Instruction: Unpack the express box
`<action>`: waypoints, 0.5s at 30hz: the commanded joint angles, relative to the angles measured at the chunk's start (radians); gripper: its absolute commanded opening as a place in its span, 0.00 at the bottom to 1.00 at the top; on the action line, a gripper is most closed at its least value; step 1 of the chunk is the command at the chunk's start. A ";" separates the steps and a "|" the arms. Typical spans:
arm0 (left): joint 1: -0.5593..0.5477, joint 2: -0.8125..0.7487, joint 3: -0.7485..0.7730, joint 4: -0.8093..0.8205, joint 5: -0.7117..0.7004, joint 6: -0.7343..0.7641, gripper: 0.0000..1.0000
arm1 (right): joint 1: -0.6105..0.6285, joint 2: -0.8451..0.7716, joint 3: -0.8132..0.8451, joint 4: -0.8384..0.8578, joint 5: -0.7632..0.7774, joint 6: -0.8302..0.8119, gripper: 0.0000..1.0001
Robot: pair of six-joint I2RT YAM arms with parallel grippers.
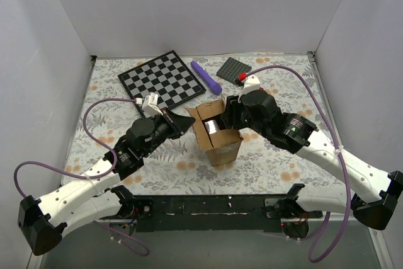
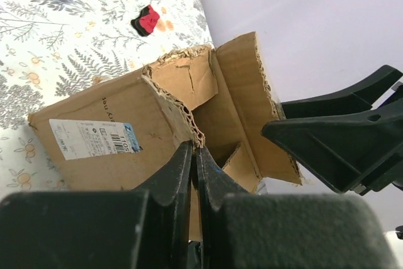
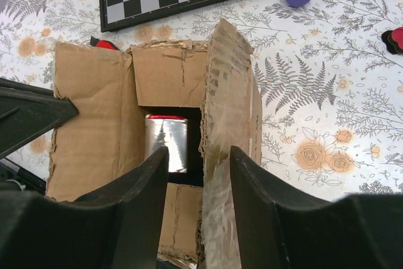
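The express box [image 1: 225, 149] stands mid-table with its top flaps spread open. My left gripper [image 1: 187, 121] is shut, pinching the torn edge of the box's left flap [image 2: 196, 137]. My right gripper [image 3: 200, 159] is open and straddles the upright, tape-covered right flap [image 3: 230, 102], which stands between its fingers with a gap on each side. Down inside the box sits a shiny silver packet [image 3: 165, 142] with a red top edge. In the left wrist view, the right gripper's black fingers [image 2: 340, 137] show beyond the far flap.
A chessboard [image 1: 165, 80] lies at the back left. A purple stick [image 1: 206, 75] and a dark grey square plate [image 1: 233, 69] lie behind the box, with a small red piece [image 1: 242, 77] beside the plate. White walls enclose the floral tablecloth [image 1: 113, 92].
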 commanded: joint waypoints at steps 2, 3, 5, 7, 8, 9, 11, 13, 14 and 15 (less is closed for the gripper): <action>-0.005 -0.005 -0.088 0.179 0.046 0.000 0.00 | -0.007 -0.024 0.015 0.006 0.031 -0.015 0.53; -0.005 0.003 -0.081 0.174 0.043 0.002 0.00 | -0.007 -0.030 0.023 0.008 0.034 -0.023 0.53; -0.005 0.031 -0.050 0.139 0.043 0.008 0.00 | -0.007 -0.043 0.053 0.012 0.024 -0.052 0.54; -0.005 0.049 -0.032 0.110 0.042 0.016 0.00 | -0.007 -0.043 0.079 0.023 -0.028 -0.073 0.53; -0.005 0.061 -0.018 0.104 0.042 0.020 0.00 | -0.007 -0.037 0.117 0.023 -0.045 -0.090 0.52; -0.005 0.064 -0.015 0.099 0.042 0.023 0.00 | -0.005 -0.017 0.138 0.020 -0.068 -0.101 0.51; -0.005 0.074 -0.012 0.094 0.039 0.023 0.00 | -0.005 0.006 0.193 0.011 -0.139 -0.124 0.45; -0.005 0.075 -0.019 0.099 0.042 0.019 0.00 | -0.005 0.055 0.220 -0.015 -0.202 -0.142 0.36; -0.005 0.075 -0.024 0.100 0.039 0.016 0.00 | -0.005 0.080 0.237 -0.041 -0.205 -0.147 0.27; -0.005 0.071 -0.037 0.105 0.038 0.011 0.00 | -0.005 0.136 0.272 -0.070 -0.214 -0.159 0.22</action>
